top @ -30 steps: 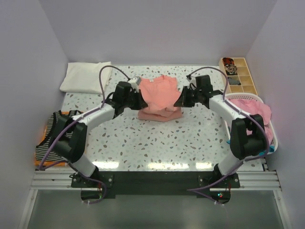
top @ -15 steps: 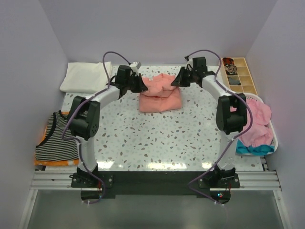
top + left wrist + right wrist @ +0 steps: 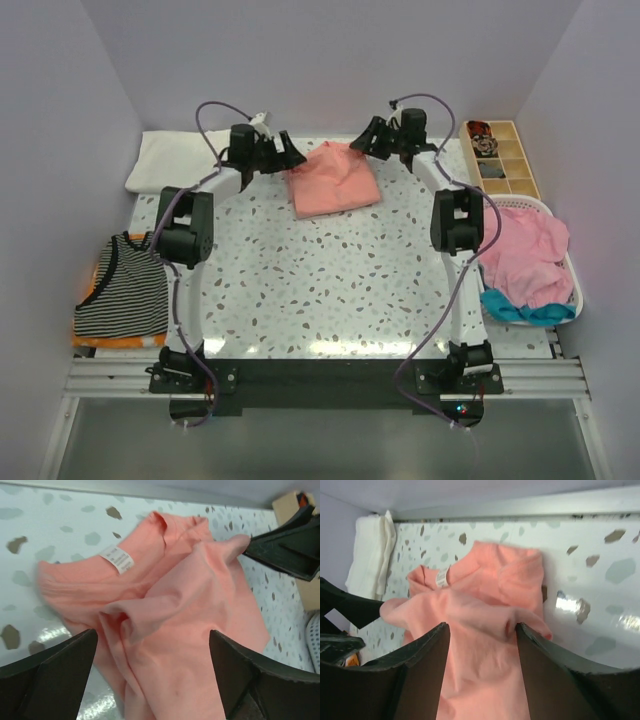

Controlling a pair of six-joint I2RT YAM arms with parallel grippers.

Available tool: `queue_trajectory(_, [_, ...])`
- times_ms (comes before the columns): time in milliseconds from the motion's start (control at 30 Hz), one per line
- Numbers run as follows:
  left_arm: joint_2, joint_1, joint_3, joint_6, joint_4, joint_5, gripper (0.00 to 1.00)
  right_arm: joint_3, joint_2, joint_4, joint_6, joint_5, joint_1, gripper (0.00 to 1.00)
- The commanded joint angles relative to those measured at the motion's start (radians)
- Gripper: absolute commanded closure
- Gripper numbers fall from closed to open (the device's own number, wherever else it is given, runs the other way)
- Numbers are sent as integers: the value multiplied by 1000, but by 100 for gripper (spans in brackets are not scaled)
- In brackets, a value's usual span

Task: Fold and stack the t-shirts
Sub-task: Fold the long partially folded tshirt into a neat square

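A salmon-pink t-shirt (image 3: 333,179) lies folded at the back middle of the table, its white neck label (image 3: 118,559) facing up. My left gripper (image 3: 289,154) is open at the shirt's far left corner, its fingers (image 3: 55,672) spread wide over the cloth (image 3: 175,625) without gripping it. At the far right corner my right gripper (image 3: 366,143) is open too, the loose folded edge (image 3: 480,615) lying between its fingers (image 3: 547,665). A black-and-white striped t-shirt (image 3: 122,287) lies at the table's left edge. Pink and teal t-shirts (image 3: 527,262) fill the basket on the right.
A folded white cloth (image 3: 180,160) lies at the back left. A wooden compartment box (image 3: 503,160) stands at the back right, beside the white basket (image 3: 574,290). The back wall is close behind both grippers.
Both arms carried the shirt's near edge toward the back wall, folding it over, then both grippers opened and let the cloth go.
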Motion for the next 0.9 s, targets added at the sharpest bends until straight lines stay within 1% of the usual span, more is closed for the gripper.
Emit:
queue_trajectory(0, [-51, 95, -15, -85, 207, -26, 0, 103, 12, 300, 108, -27, -49, 40])
queue_trajectory(67, [-101, 98, -12, -26, 146, -60, 0, 23, -45, 363, 130, -15, -78, 39])
queue_trajectory(100, [-119, 98, -15, -7, 130, -62, 0, -76, -79, 406, 132, -1, -87, 39])
queue_trajectory(133, [-145, 97, -30, 7, 112, -56, 0, -121, -143, 421, 119, 9, -104, 39])
queue_trajectory(167, [-156, 97, -39, 8, 104, -31, 0, -190, -168, 429, 109, 26, -110, 39])
queue_trajectory(233, [-178, 95, -77, 2, 99, 2, 0, -215, -202, 379, 78, 28, -124, 37])
queue_trajectory(300, [-186, 86, -113, -2, 101, 59, 0, -216, -205, 281, 47, -12, -129, 37])
queue_trajectory(367, [-181, 65, -127, 5, 90, 87, 0, -284, -226, 280, 33, -36, -127, 37])
queue_trajectory(467, [-153, 39, -148, 5, 93, 119, 0, -322, -228, 244, 26, -70, -129, 36])
queue_trajectory(533, [-143, 26, -186, -5, 127, 108, 0, -336, -222, 240, 26, -118, -126, 36])
queue_trajectory(600, [-134, 26, -220, -18, 164, 107, 0, -374, -228, 231, 20, -128, -124, 35])
queue_trajectory(633, [-133, 25, -231, -19, 173, 84, 0, -387, -229, 224, 13, -129, -124, 35])
queue_trajectory(700, [-137, 25, -260, -16, 205, 59, 0, -413, -229, 182, -8, -118, -123, 34])
queue_trajectory(800, [-135, 23, -268, -1, 210, 20, 0, -427, -217, 133, -48, -121, -116, 34])
queue_trajectory(867, [-135, 22, -272, 13, 210, -25, 0, -431, -209, 60, -69, -109, -110, 34])
